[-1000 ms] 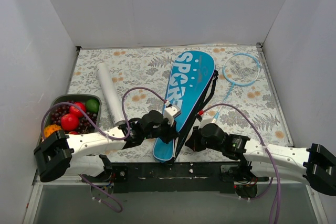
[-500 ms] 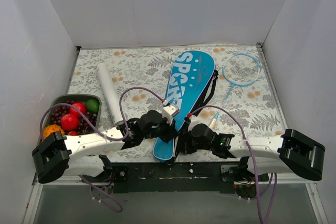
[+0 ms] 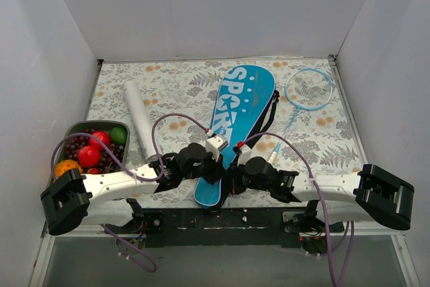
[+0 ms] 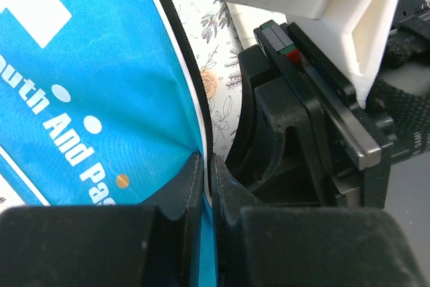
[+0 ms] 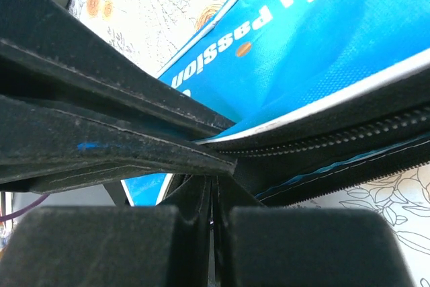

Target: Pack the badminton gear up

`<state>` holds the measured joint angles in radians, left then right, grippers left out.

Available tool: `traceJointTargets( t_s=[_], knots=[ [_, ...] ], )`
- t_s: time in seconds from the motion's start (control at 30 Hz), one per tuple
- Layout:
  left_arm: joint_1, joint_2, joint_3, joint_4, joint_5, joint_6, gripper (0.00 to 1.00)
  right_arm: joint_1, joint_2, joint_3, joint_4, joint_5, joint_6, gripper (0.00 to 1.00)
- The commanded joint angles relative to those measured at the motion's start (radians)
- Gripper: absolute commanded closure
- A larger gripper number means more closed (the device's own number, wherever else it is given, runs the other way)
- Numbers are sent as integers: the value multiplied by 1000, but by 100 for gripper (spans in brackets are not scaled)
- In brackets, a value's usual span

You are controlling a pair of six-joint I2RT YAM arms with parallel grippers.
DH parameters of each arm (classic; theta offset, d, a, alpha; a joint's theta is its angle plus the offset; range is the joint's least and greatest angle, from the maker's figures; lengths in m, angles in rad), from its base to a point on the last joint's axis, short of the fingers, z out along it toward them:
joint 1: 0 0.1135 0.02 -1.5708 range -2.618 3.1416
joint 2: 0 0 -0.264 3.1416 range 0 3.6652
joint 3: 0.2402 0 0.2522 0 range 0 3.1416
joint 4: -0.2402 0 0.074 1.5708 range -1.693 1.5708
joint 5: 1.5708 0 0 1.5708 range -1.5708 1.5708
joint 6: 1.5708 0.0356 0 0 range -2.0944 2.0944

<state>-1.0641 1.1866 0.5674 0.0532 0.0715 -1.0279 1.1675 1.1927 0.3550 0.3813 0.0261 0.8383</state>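
The long blue cover (image 3: pixel 238 109) lettered "SPORT" lies slanted mid-table, its narrow end towards the arms. My left gripper (image 3: pixel 216 165) is shut on the cover's blue edge (image 4: pixel 201 247) near that end. My right gripper (image 3: pixel 232 175) sits right beside it, its jaws pressed together at the black zipper line (image 5: pixel 349 140), with a small glint like the zipper pull between the pads. One light-blue racket (image 3: pixel 308 88) lies at the back right. The white tube (image 3: pixel 141 120) lies left of the cover. The second racket and the shuttlecocks are out of view.
A dark tray (image 3: pixel 72 129) of colourful fruit stands at the left edge. White walls close in the flowered table on three sides. The cover's black strap (image 3: pixel 270 113) trails off its right side. Purple cables arch over both arms.
My right arm has swung left, bringing its gripper against the cover's near end beside the left gripper. The left gripper has stayed on the cover, whose near end shifted slightly.
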Motion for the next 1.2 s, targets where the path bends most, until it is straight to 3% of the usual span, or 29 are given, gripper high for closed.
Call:
traceJointTargets(
  t_s=[0.0, 0.13, 0.4, 0.6, 0.77, 0.87, 0.97, 1.07, 1.1, 1.17],
  knots=[
    [-4, -42, 0, 62, -2, -17, 100, 6, 59, 1, 145, 18, -1, 99],
    [-4, -50, 3, 59, -7, -20, 100, 6, 146, -2, 203, 3, 7, 99],
    [-4, -68, -6, 54, -15, -24, 100, 12, 123, -51, 232, 43, 12, 99],
    [-4, -74, -17, 69, -10, -46, 100, 14, 269, -50, 454, 6, 25, 99],
    [-4, -96, -26, 71, 2, -55, 100, 15, 376, -122, 788, -46, 54, 99],
    [-4, -111, -34, 71, 2, -64, 100, 14, 403, -148, 876, -80, 61, 99],
    [-4, -120, -46, 71, -7, -69, 100, 14, 340, -142, 794, -109, 20, 99],
    [-4, -125, -57, 70, -41, -77, 100, 17, 202, -103, 544, -92, -31, 97],
    [-4, -125, -57, 68, -59, -78, 100, 15, 120, -84, 334, -77, -63, 92],
    [-4, -119, -52, 50, -117, -86, 100, 15, 39, -10, 141, -6, -108, 84]
  ],
)
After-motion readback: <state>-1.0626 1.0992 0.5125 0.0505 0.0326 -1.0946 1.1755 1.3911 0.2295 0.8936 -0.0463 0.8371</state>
